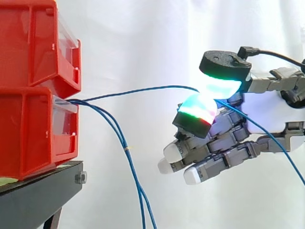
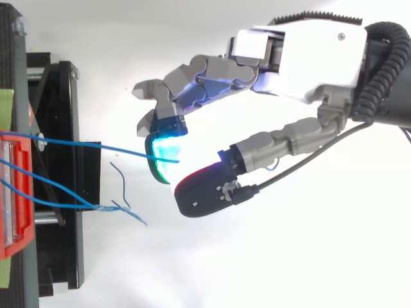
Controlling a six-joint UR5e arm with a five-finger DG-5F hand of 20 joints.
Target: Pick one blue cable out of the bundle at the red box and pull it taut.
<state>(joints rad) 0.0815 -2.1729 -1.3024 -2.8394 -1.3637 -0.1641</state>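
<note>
Hand, right of frame, pinches one blue cable between two pads. Its run to the red box at left bows slightly (other cables hang loose). Final tightening remains.

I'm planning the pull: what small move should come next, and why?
Probably draw the robot hand away from the bin: the cable pinched between its pads bows upward, not yet taut.

Open gap between bins and hand. Upper cable spans it, pinched at pads. Hanging cables drop before bin front. Stand blocks lower left.
</note>
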